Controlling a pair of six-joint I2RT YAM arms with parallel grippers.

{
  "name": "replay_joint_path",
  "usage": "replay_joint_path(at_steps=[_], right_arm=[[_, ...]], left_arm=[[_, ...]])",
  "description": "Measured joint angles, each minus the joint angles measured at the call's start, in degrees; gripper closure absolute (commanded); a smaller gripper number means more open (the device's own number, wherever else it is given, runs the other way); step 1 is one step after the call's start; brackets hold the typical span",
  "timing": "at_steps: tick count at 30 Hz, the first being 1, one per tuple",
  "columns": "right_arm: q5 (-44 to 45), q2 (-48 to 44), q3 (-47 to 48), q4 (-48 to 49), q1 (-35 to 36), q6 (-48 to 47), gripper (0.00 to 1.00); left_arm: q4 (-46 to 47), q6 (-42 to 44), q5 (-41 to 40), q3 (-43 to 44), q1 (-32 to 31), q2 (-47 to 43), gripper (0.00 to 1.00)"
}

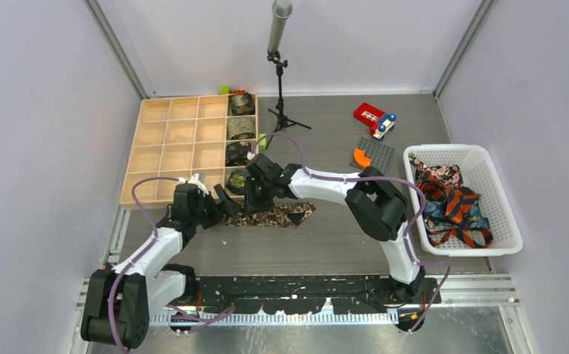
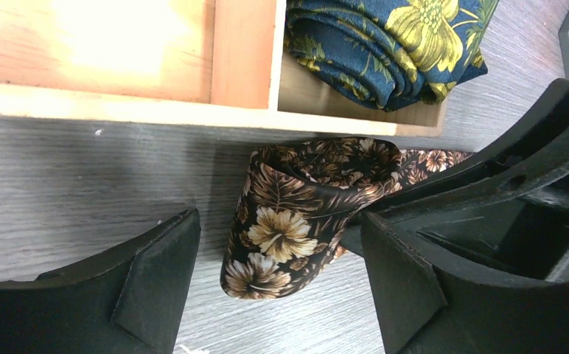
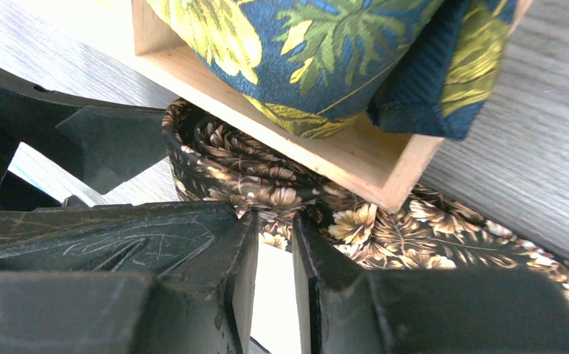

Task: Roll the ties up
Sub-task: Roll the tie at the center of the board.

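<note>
top: we look down from above and behind the near edge of the desk [image 1: 326, 236], all of it in frame | left wrist: low, close, facing the wooden tray [image 2: 193, 110] at its near-right corner | right wrist: closer still, from the opposite side | shared: that corner, brown floral tie [image 2: 296, 221]

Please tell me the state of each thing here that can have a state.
brown tie: partly rolled, tail lying flat.
left gripper: open, astride the tie's rolled end.
right gripper: nearly closed at the tie; grip unclear.
wooden tray: right column filled with rolled ties.
white basket: holds loose ties.
</note>
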Motion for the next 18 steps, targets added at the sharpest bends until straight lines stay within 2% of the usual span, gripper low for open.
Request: replay_joint_path(at_steps=[18], right_arm=[[0.44, -0.09, 1.88, -3.08, -1.95, -0.90, 0.67]], left_arm=[[0.42, 0.46, -0.07, 0.79, 0.13, 1.95, 0.26]])
